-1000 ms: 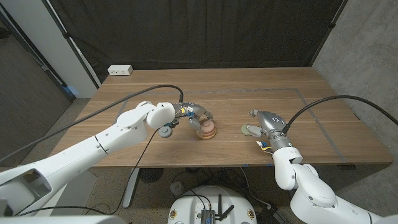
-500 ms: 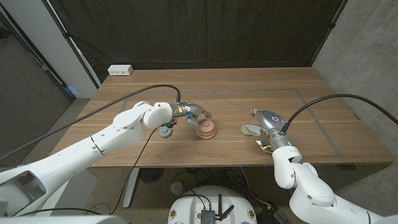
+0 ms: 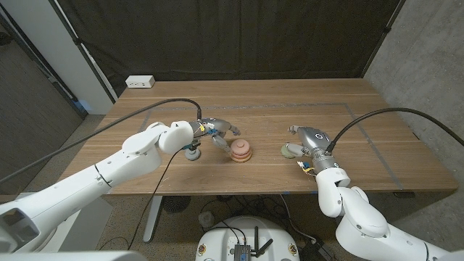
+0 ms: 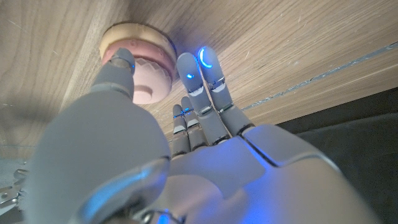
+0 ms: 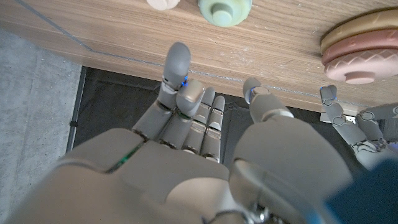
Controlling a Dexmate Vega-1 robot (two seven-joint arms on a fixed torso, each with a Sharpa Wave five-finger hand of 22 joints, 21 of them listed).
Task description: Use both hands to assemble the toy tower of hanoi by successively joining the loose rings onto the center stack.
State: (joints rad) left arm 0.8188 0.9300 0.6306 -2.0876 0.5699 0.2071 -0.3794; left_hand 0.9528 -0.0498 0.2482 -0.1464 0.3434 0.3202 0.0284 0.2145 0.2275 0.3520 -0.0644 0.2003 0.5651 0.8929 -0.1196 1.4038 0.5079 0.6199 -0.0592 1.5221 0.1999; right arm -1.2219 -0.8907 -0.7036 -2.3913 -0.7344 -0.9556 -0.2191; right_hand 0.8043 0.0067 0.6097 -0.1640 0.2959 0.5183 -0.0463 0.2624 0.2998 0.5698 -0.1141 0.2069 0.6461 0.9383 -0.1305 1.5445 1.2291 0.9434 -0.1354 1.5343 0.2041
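The center stack (image 3: 241,151) stands mid-table, a pink ring on a tan base, also seen as the stack (image 4: 138,62) and the stack (image 5: 364,50). My left hand (image 3: 217,131) hovers just left of it with fingers apart, holding nothing; its fingertips (image 4: 198,68) point beside the stack. A small grey-blue ring (image 3: 192,154) lies under my left wrist. A pale green ring (image 3: 288,151) lies right of the stack, shown as the green ring (image 5: 225,9) with a cream ring (image 5: 163,3) beside it. My right hand (image 3: 308,138) stands next to them, fingers spread and empty.
A white power strip (image 3: 140,82) lies at the table's far left corner. Thin tape lines (image 3: 366,129) mark out the middle of the wooden table (image 3: 290,101). Black cables run along both arms. A dark curtain hangs behind the table.
My left hand has drawn back to the left, off the center stack, which now shows uncovered with the pink ring on top. The right hand has barely moved.
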